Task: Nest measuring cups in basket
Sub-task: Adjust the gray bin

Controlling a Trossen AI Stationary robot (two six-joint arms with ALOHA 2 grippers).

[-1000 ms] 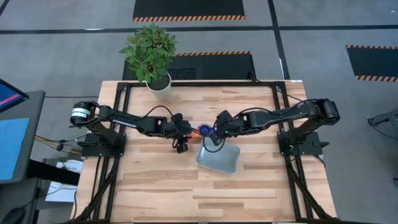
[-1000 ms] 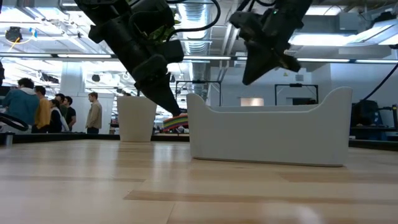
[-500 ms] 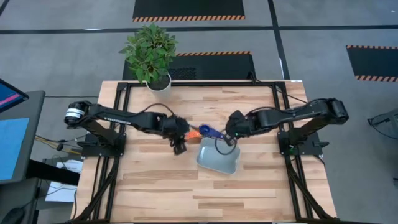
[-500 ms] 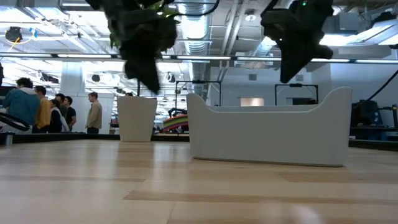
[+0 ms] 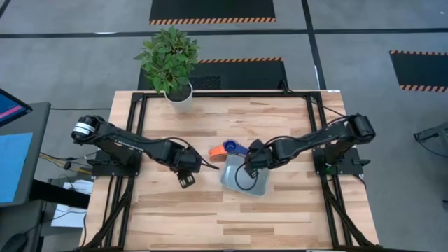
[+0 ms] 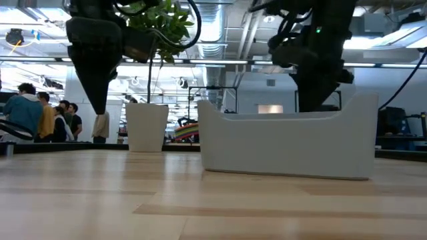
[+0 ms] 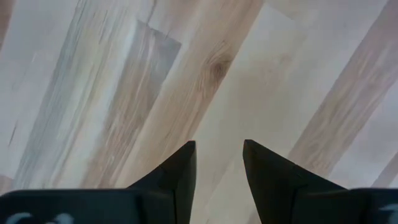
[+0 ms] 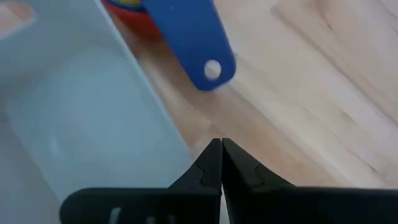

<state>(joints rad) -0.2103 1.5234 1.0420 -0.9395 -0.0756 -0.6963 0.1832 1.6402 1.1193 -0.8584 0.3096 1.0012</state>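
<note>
On the wooden table point(image 5: 280, 210), the left gripper point(image 5: 186, 180) has moved away from the measuring cups point(image 5: 227, 148), fingers apart, empty. The right gripper point(image 5: 248, 166), closed and empty, now hangs over the basket point(image 5: 255, 189); the cups lie beside it.

Bright, even overhead light in the high view; soft faint shadows on the tabletop point(image 5: 210, 210), no hard glare. Low view backlit: ceiling strip lights point(image 6: 220, 62) blow out, arms read as dark silhouettes, near tabletop soft/out of focus. Right wrist view blurry close up; basket point(image 8: 74, 112) wall and blue handle point(image 8: 193, 43) smeared. Left wrist view sharper, wood grain clear.
</note>
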